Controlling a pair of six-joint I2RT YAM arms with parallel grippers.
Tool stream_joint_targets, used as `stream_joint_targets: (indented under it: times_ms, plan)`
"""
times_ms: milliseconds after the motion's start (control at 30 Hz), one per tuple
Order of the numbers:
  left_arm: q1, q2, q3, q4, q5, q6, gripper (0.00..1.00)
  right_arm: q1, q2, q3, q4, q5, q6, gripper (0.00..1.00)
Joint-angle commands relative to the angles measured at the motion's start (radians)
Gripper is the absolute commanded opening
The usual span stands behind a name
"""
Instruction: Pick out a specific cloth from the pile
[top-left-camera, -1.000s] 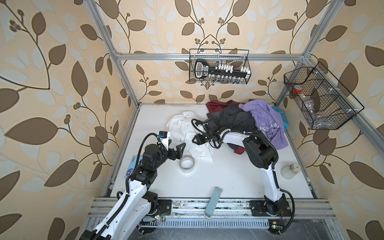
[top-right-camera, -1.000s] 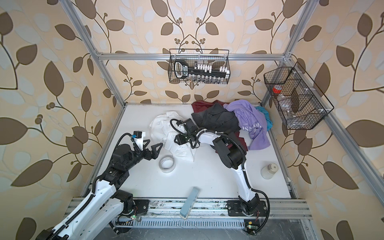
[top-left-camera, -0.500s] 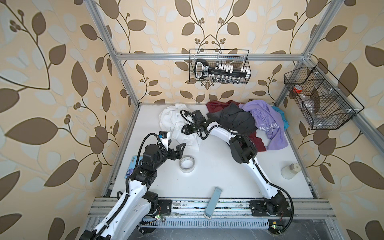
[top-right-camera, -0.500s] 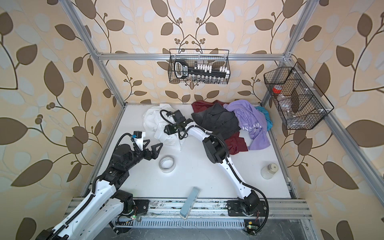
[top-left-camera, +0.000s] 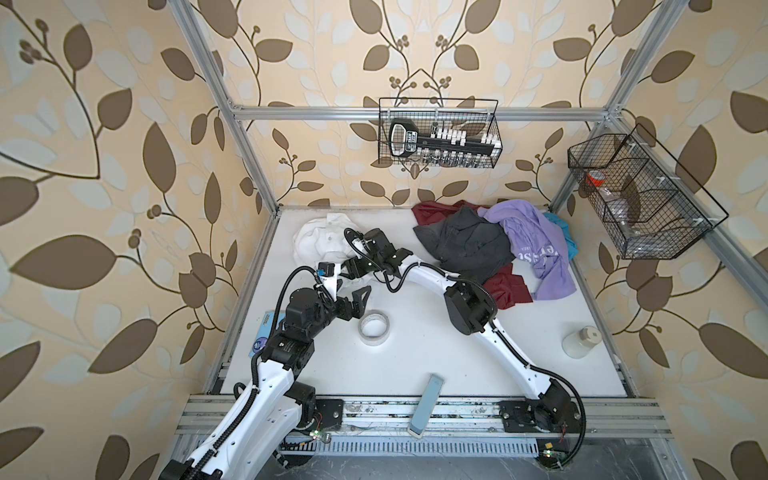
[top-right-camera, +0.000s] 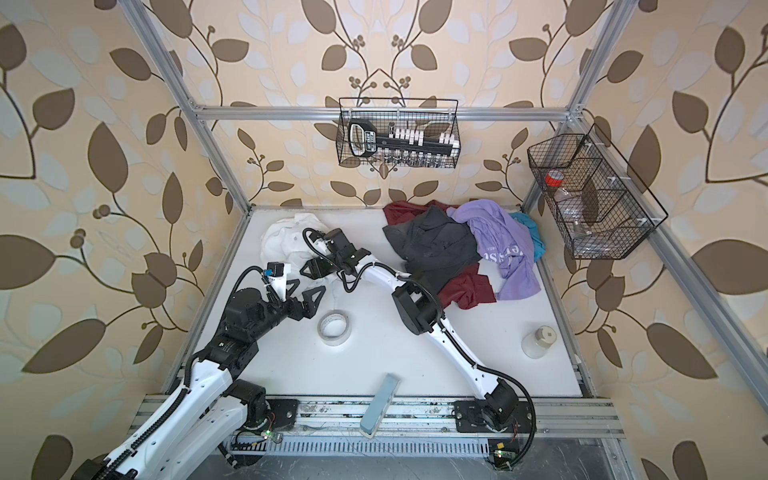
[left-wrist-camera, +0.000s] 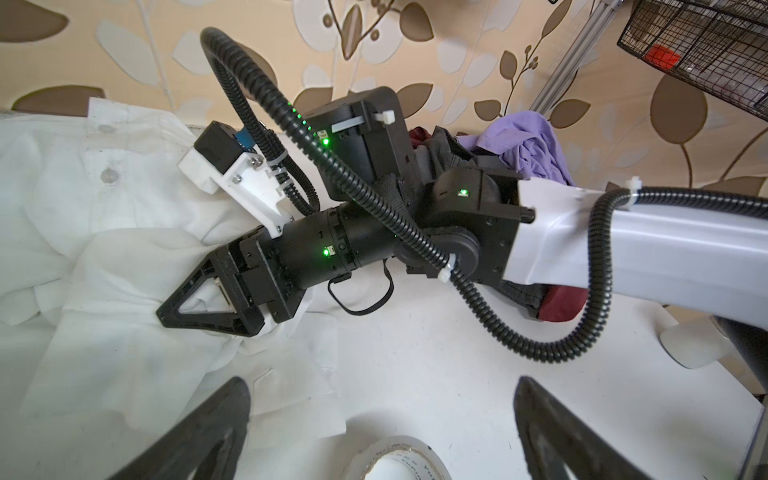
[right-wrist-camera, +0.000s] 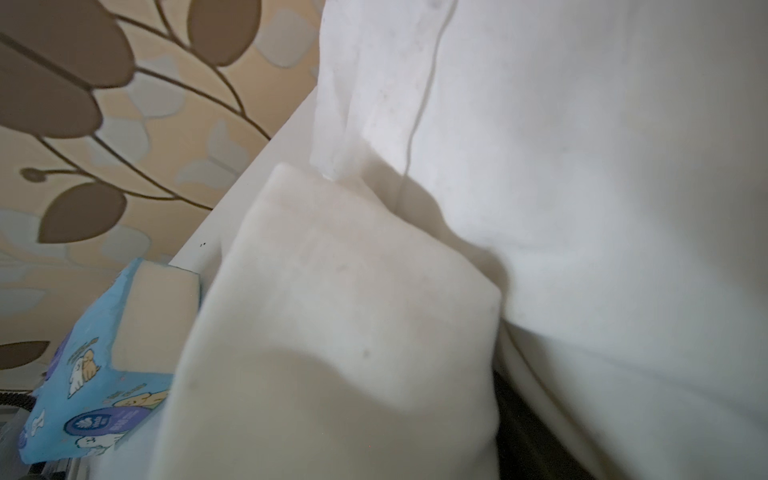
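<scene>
The cloth (top-left-camera: 316, 239) (top-right-camera: 282, 241), white with small buttons (left-wrist-camera: 109, 174), lies bunched near the table's back left corner, apart from the pile (top-left-camera: 469, 245) (top-right-camera: 436, 245) of dark grey, lavender, maroon and blue garments at the back right. My right gripper (top-left-camera: 351, 269) (top-right-camera: 311, 269) (left-wrist-camera: 195, 299) reaches across and rests in the cloth's folds. White fabric shows through its finger and fills the right wrist view (right-wrist-camera: 582, 166), so its jaws are hidden. My left gripper (top-left-camera: 358, 303) (top-right-camera: 303, 293) (left-wrist-camera: 381, 382) stands open and holds nothing, just in front of the cloth.
A tape roll (top-left-camera: 374, 327) (left-wrist-camera: 399, 461) lies under the left gripper. A blue packet (top-left-camera: 266, 332) (right-wrist-camera: 83, 374) sits by the left edge, a white jar (top-left-camera: 582, 341) at the right, a grey-blue block (top-left-camera: 428, 403) on the front rail. Wire baskets (top-left-camera: 438, 137) (top-left-camera: 640, 199) hang on the walls.
The right arm has swung left and dragged the white cloth away from the pile toward the back left corner. The left arm has stayed still.
</scene>
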Motion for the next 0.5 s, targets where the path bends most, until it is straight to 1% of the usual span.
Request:
stream_joint_targets:
  times_ms: [0, 100, 167, 267, 367, 400, 467]
  plan:
    - [-0.009, -0.014, 0.01, 0.024, -0.021, 0.026, 0.99, 0.002, 0.054, 0.014, 0.025, -0.037, 0.042, 0.72]
    - [-0.009, -0.016, 0.009, 0.026, -0.02, 0.026, 0.99, -0.001, 0.034, 0.0, 0.03, -0.025, 0.028, 0.77]
    - [-0.008, -0.021, 0.007, 0.026, -0.022, 0.026, 0.99, -0.001, -0.001, -0.041, 0.056, -0.037, 0.021, 0.79]
    - [-0.008, -0.03, 0.004, 0.028, -0.024, 0.028, 0.99, -0.002, -0.091, -0.136, 0.114, -0.043, 0.028, 0.85]
    - [-0.009, -0.041, 0.004, 0.029, -0.03, 0.031, 0.99, -0.002, -0.203, -0.214, 0.126, -0.018, 0.013, 0.94]
    - [-0.009, -0.043, 0.003, 0.029, -0.028, 0.031, 0.99, -0.002, -0.242, -0.235, 0.124, -0.006, 0.004, 0.98]
    - [-0.009, -0.047, 0.003, 0.03, -0.027, 0.031, 0.99, -0.001, -0.308, -0.275, 0.112, 0.024, -0.017, 0.99]
